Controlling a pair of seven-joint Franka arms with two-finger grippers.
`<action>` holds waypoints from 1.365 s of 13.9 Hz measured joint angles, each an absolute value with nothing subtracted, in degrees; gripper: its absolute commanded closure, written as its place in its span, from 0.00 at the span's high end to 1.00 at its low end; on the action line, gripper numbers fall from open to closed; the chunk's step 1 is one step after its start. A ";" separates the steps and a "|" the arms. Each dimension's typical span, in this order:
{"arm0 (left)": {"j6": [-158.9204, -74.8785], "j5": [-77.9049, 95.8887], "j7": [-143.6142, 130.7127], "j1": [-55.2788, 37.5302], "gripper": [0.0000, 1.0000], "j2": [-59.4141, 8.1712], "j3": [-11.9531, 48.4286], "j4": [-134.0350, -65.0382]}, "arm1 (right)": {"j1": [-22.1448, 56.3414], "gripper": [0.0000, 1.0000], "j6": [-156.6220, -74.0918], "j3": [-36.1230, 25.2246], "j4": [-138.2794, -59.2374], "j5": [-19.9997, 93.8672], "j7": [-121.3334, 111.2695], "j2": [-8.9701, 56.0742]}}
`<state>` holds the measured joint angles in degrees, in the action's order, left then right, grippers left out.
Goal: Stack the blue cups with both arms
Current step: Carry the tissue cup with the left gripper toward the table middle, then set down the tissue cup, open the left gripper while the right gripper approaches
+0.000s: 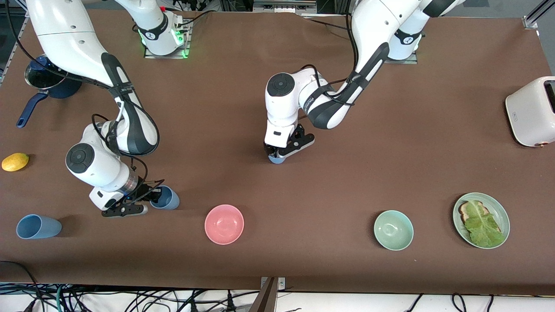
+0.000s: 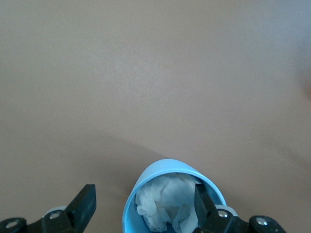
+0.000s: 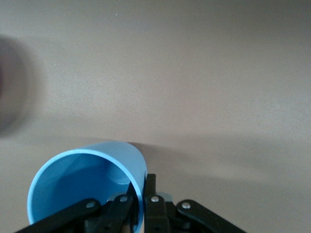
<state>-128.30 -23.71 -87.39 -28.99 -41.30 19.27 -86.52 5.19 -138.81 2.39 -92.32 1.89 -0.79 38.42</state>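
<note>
Stacking not begun; right gripper [image 1: 139, 200] pinches one blue cup's [image 1: 166, 197] wall; left gripper [image 1: 281, 152] straddles a paper-stuffed cup's [image 2: 170, 196] rim mid-table, fingers apart; third cup [image 1: 38, 226] lies sideways.

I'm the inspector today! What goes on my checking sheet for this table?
Surface: brown table cover, no spills seen.
Job's things: tilted cup in the right gripper; stuffed cup, with crumpled white material inside, under the left gripper; lying cup on its side at the right arm's end.
Clutter: saucepan, lemon, pink bowl, green bowl, plate with toast and lettuce, toaster.
Grippers: right gripper shut on the tilted cup's wall; left gripper open, one finger inside the stuffed cup.
Cables: tangle below the table's near edge.
Surroundings: grey floor and metal frame parts beyond the table.
</note>
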 measured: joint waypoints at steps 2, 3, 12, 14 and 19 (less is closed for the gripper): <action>-128.22 -23.71 -84.91 -28.59 0.94 -40.19 19.14 -86.48 | 5.20 0.00 -138.80 2.39 -92.33 1.90 -0.79 38.43; -128.11 -23.71 -84.13 -28.37 0.95 -39.56 19.04 -86.47 | 5.21 0.00 -138.80 2.39 -92.33 1.90 -0.79 38.43; -117.65 -19.35 -67.80 -25.54 0.99 -31.26 19.02 -85.64 | 6.75 0.00 -135.34 2.44 -91.94 1.91 -0.25 35.65; -113.56 -17.85 -62.87 -24.63 0.99 -28.55 19.02 -85.19 | 6.93 0.00 -130.00 2.44 -91.59 1.92 -0.13 32.58; -104.14 -14.69 -47.78 -19.01 0.99 -23.51 18.92 -81.77 | 9.86 0.00 -117.94 2.54 -91.37 1.80 4.40 25.00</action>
